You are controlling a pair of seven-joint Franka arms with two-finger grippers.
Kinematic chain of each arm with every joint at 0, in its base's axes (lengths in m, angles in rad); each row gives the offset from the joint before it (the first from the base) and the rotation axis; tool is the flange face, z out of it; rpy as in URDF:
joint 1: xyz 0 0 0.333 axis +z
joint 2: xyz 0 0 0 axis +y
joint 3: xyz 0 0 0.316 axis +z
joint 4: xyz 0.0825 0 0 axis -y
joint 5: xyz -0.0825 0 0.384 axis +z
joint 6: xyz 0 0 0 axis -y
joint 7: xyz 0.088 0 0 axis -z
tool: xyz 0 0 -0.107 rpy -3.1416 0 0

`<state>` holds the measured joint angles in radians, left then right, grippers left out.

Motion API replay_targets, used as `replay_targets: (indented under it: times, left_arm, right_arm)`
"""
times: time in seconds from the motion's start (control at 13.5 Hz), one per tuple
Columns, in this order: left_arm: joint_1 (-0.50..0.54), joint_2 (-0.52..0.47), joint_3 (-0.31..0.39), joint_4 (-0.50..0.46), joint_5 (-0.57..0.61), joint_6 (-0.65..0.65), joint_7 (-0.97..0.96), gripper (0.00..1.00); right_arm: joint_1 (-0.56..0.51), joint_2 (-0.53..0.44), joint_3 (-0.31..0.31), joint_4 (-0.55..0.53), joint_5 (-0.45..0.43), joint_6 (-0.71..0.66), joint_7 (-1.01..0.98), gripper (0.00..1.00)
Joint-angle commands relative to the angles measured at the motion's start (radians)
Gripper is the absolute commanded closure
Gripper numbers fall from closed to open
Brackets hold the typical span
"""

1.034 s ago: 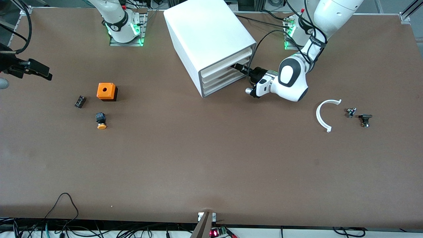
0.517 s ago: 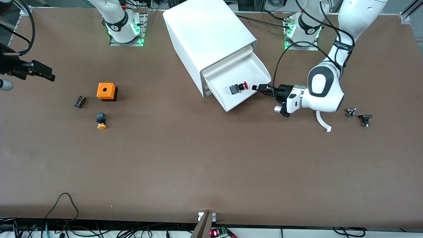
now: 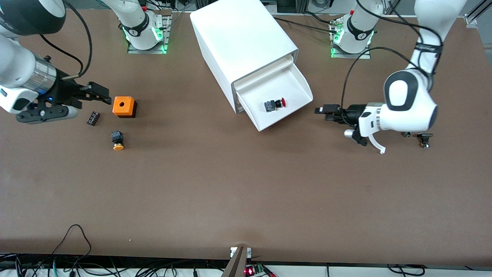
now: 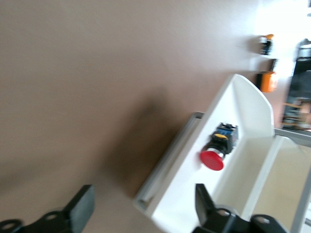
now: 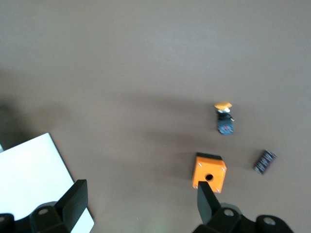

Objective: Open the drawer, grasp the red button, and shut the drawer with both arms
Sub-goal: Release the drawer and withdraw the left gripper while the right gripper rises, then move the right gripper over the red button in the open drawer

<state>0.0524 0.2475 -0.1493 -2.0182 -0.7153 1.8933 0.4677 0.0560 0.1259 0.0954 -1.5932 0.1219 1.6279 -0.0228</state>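
Observation:
The top drawer (image 3: pixel 299 79) of the white cabinet (image 3: pixel 242 38) stands pulled out. The red-capped button (image 3: pixel 275 104) lies on its side in the drawer. My left gripper (image 3: pixel 324 110) is open and empty, well above the table, apart from the drawer's front toward the left arm's end. The left wrist view shows the drawer (image 4: pixel 245 104) and the button (image 4: pixel 219 147) ahead of my open left gripper (image 4: pixel 143 194). My right gripper (image 3: pixel 102 95) is open and empty high above the table; the right wrist view shows the same gripper (image 5: pixel 140 189).
A yellow-capped black button (image 3: pixel 117 140) and a small black part (image 3: pixel 93 118) lie near the orange cube. A white curved piece (image 3: pixel 378 146) and small dark parts (image 3: pixel 424 138) lie under and beside the left arm.
The left gripper pulled the top drawer out, let go and backed away toward the left arm's end. The right gripper moved in from the table's edge toward the orange cube, still high above the table.

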Motion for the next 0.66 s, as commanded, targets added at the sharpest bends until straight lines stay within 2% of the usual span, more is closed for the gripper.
replay_targets:
  times: [0.0, 0.3, 0.37, 0.52, 0.59]
  left_arm:
    - [0.014, -0.094, 0.017, 0.085, 0.286, -0.042, -0.076, 0.00]
    - [0.012, -0.207, 0.030, 0.191, 0.690, -0.089, -0.095, 0.00]
    - [0.014, -0.208, 0.030, 0.222, 0.748, -0.074, -0.084, 0.00]
    - [0.015, -0.209, 0.052, 0.254, 0.772, -0.046, -0.080, 0.00]
    - [0.015, -0.218, 0.063, 0.256, 0.775, -0.072, -0.080, 0.00]
  right_arm:
    - [0.115, 0.066, -0.006, 0.050, 0.015, 0.053, -0.063, 0.00]
    - [0.307, 0.139, -0.005, 0.105, 0.015, 0.145, -0.068, 0.00]
    - [0.371, 0.158, -0.005, 0.110, 0.015, 0.161, -0.078, 0.00]
    - [0.483, 0.211, -0.005, 0.120, 0.021, 0.209, -0.095, 0.00]
    - [0.537, 0.254, -0.005, 0.172, 0.022, 0.249, -0.098, 0.00]
